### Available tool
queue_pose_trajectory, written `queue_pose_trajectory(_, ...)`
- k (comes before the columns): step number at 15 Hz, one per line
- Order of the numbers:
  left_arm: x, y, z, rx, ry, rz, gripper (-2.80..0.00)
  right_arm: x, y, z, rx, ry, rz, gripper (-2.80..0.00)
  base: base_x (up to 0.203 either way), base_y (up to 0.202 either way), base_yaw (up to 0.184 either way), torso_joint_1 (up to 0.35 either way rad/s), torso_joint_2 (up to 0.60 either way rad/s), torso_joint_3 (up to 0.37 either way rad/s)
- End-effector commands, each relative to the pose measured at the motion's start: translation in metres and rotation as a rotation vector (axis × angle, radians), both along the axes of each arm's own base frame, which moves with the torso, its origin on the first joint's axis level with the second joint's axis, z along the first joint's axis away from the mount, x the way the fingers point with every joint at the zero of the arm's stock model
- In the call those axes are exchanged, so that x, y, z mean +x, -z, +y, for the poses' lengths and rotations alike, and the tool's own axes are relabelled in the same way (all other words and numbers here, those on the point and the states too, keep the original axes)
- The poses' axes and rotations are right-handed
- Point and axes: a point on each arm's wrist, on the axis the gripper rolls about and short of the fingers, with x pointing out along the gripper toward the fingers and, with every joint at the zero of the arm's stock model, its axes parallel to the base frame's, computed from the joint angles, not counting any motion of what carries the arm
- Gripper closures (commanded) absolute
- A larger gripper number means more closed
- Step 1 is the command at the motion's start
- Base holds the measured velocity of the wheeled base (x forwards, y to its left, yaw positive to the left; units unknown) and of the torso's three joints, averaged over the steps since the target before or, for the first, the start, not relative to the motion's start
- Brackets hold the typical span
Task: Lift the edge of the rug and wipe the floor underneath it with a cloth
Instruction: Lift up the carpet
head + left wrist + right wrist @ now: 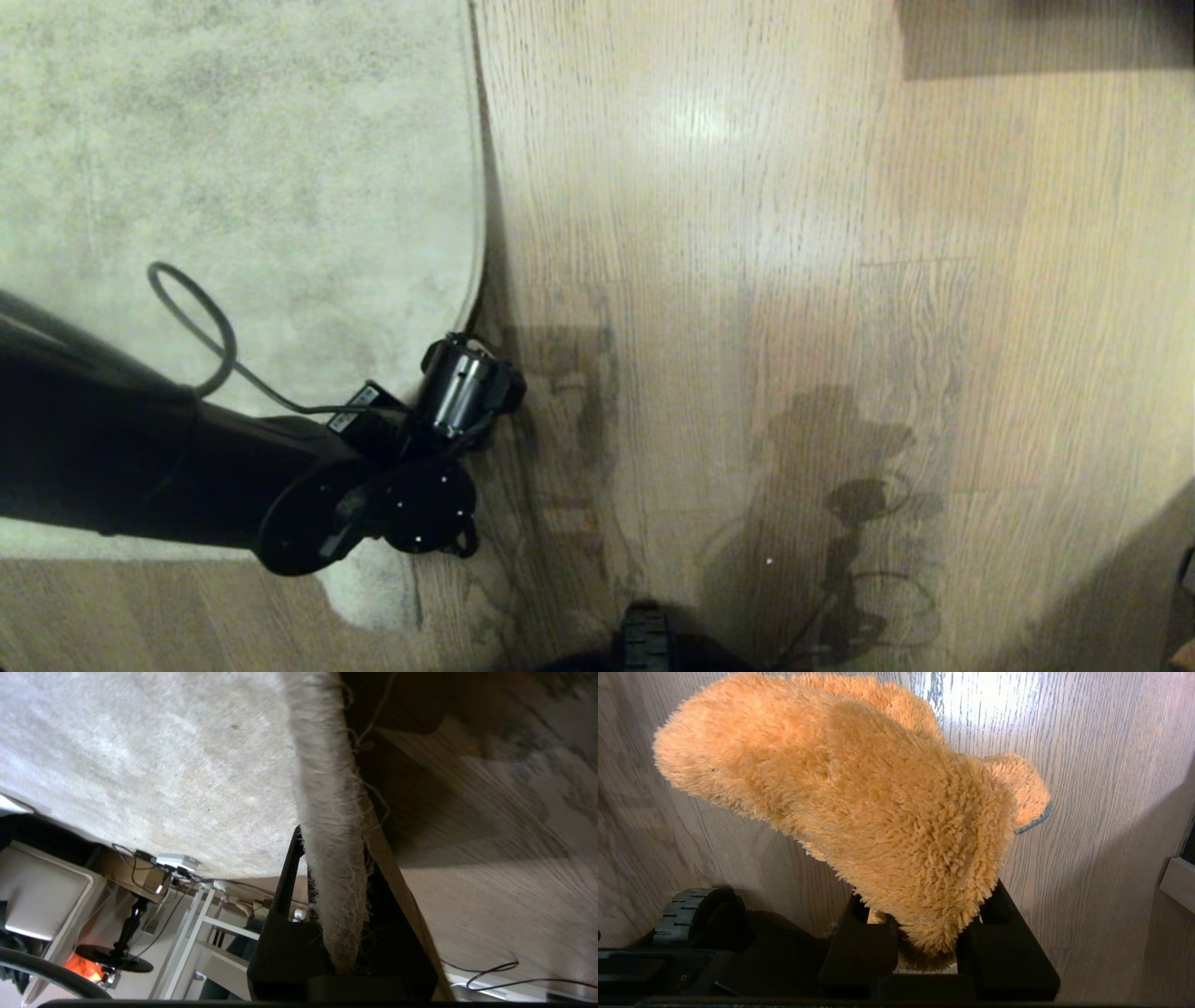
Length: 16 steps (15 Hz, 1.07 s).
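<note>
Item: rug edge (334,826). Border of a large pale mottled rug on the left of the scene; the edge runs from far to near, then curves into a corner close to the robot. In the left wrist view the fuzzy border sits between the two black fingers, with the pile on one side and shadowed floor on the other.

Item: left gripper (334,905). Low at the near corner of the rug, its arm reaching in from the left. Jaws clamped together on the rug edge, loose threads trailing around them.

Item: floor (794,280). Light oak-look planks with dark grain and a sheen, filling the right of the scene and showing as a dark strip beneath the pinched border.

Item: cloth (859,812). Fluffy orange-yellow rag with a sliver of teal at one end.

Item: right gripper (927,947). Not seen from the head; jaws pinched on the cloth, which hangs above bare planks.

Handling note, as judgement: the step in hand appears to be raising the border. Lift slowly and peel the edge back over the rug, keeping the pinch deep enough that the pile does not slip out. Bring the cloth in only once a clear strip of planks is exposed.
</note>
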Motion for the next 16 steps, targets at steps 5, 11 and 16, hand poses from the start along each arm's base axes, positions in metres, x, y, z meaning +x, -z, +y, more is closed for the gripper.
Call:
queue_pose_trajectory(5,-0.006,-0.022,0.008,-0.036,-0.013,-0.059,0.00,0.000,0.000,0.000,0.000,0.000,0.001,0.00,0.000,0.000,0.000,0.000,0.00,0.000)
queue_pose_trajectory(11,-0.014,-0.046,0.029,-0.023,-0.009,-0.040,0.00,0.000,0.000,0.000,0.000,0.000,0.001,0.00,0.000,0.000,0.000,0.000,0.00,0.000)
queue_pose_trajectory(16,-0.020,-0.059,0.035,-0.060,0.053,-0.042,0.00,0.000,0.000,0.000,0.000,0.000,0.001,0.00,0.000,0.000,0.000,0.000,0.00,0.000)
